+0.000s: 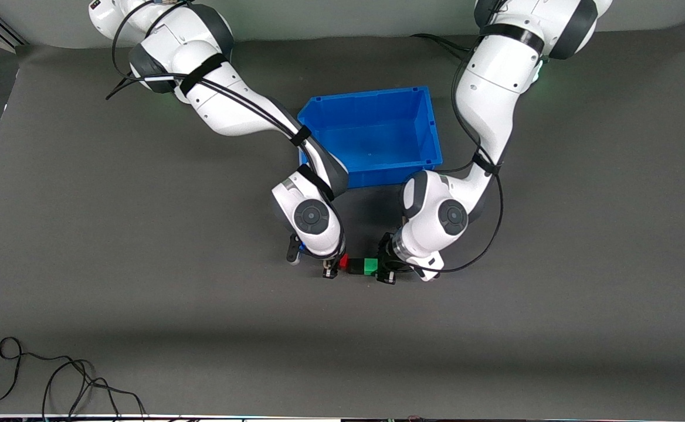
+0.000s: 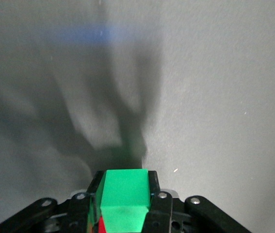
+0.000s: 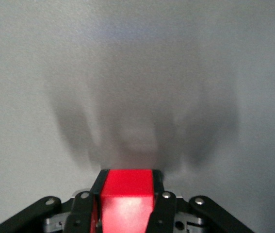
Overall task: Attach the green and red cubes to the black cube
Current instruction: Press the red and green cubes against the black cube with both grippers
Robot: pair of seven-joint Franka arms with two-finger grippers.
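The red cube, black cube and green cube stand in a touching row, with the black cube in the middle. The row is nearer to the front camera than the blue bin. My right gripper is shut on the red cube at the right arm's end of the row; in the right wrist view my right gripper has a finger on each side of it. My left gripper is shut on the green cube at the other end; in the left wrist view my left gripper clamps it. The black cube is hidden in both wrist views.
An open blue bin stands between the two arms, nearer to the robots' bases than the cubes. A loose black cable lies at the table's front edge toward the right arm's end. The table is covered in dark grey cloth.
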